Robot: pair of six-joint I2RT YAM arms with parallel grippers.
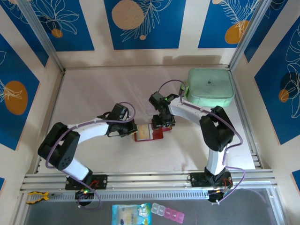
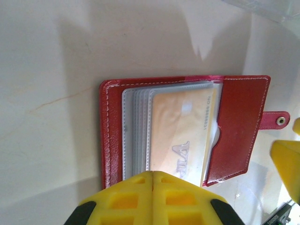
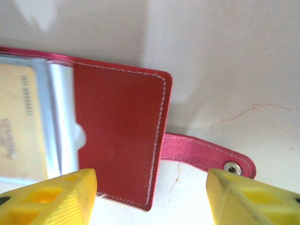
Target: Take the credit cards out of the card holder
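From above, the table lies bare toward 9 and 11 o'clock. The green case sits at 1 o'clock by the right rail, well apart from the wallet, which lies open near the middle between both arms. The left wrist view adds finer detail: a tan card sits in a clear pocket, its 3 o'clock end clear of the red flap. The left gripper is closed, fingers meeting over the wallet's 9 o'clock edge; whether it pinches anything I cannot tell. The right wrist view gives the snap tab, flat on the table at 3 o'clock. The right gripper stands open, straddling the flap's corner.
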